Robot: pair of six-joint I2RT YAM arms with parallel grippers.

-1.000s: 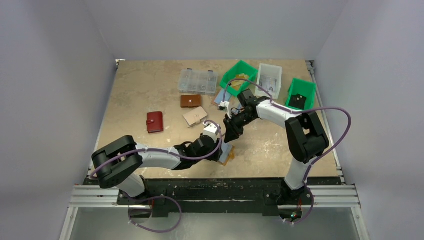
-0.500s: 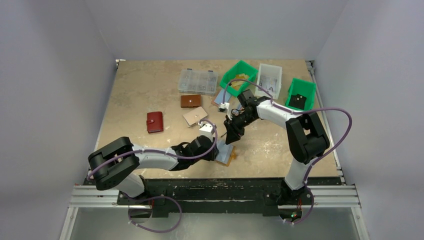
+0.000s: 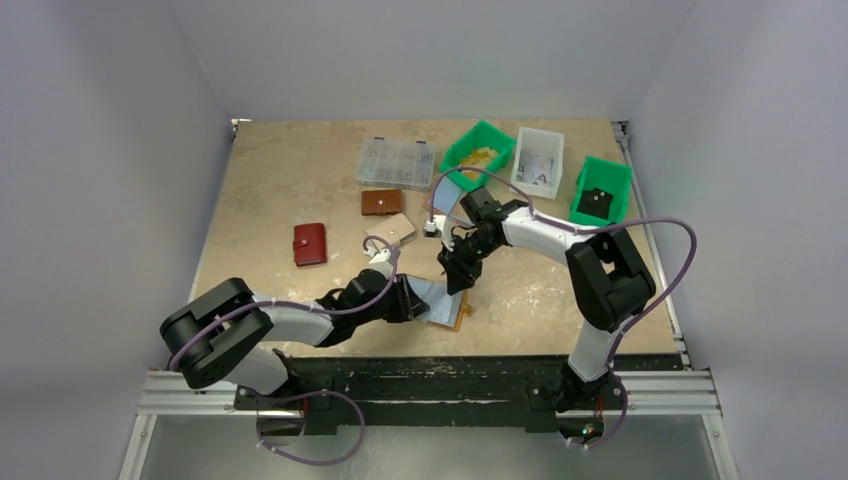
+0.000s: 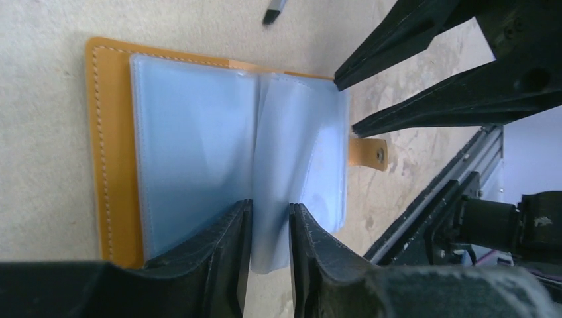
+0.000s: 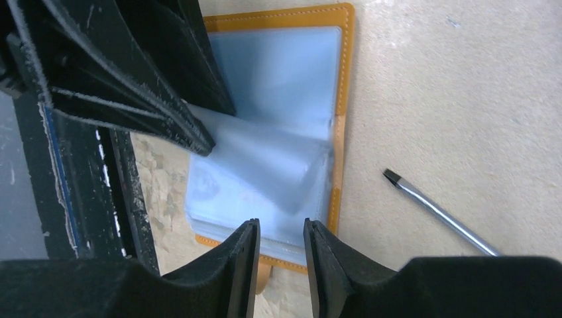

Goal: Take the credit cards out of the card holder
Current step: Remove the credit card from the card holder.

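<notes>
Card holder [image 3: 445, 305] was laid open, inside up, on the table [image 3: 300, 180] at 6 o'clock, near the front edge. Its mustard cover was flat on the surface, pale blue sleeves were exposed, and the snap tab [image 4: 370, 154] stuck out on the right gripper's side.

Left gripper [image 4: 268, 255] was placed at the holder's 9 o'clock in the top view. It was clenched on one plastic leaf [image 4: 272, 165], which stood up off the flat sleeves. What that leaf held inside could not be told.

Right gripper [image 5: 281, 228] was held over the tab edge, at the holder's 1 to 2 o'clock. Its jaws were parted, with nothing gripped.

A screwdriver [image 5: 437, 212] was seen near the holder, not touching. Red wallet [image 3: 310, 244] and brown wallet [image 3: 381, 202] were noted at 10 to 11 o'clock. A clear organizer box [image 3: 396, 163] was further back.
</notes>
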